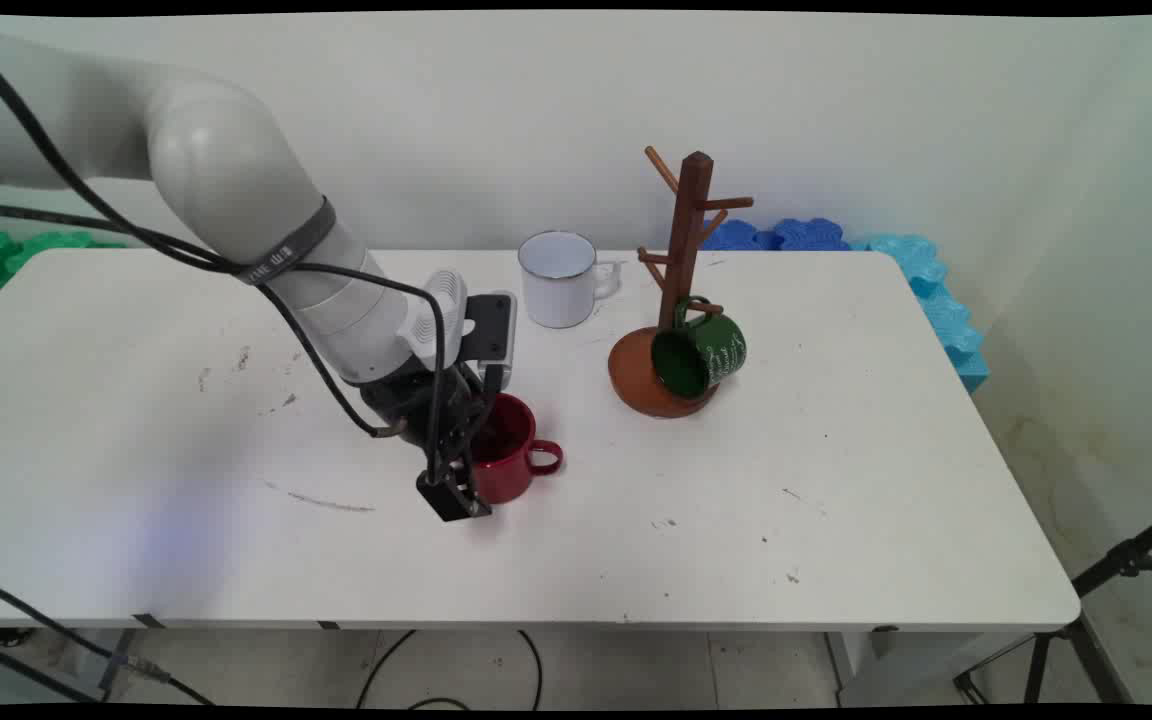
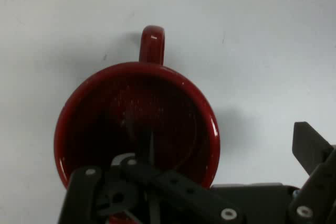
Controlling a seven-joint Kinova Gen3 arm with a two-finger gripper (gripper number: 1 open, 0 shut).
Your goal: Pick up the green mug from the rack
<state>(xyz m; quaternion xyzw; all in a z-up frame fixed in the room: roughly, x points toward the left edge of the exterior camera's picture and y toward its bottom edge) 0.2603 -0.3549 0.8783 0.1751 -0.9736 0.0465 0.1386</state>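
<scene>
Straddling the red mug's near wall, the end effector stands apart, one finger inside, one outside; handle points away, mug upright on the surface.

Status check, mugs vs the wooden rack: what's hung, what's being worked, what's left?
Hung: the green mug hangs by its handle on a low peg of the wooden mug tree. Being worked: the gripper is down at the red mug, open, one finger inside and one outside its wall; the mug stands on the table. Left: the white mug stands upright, apart from the tree, whose upper pegs are bare.
</scene>
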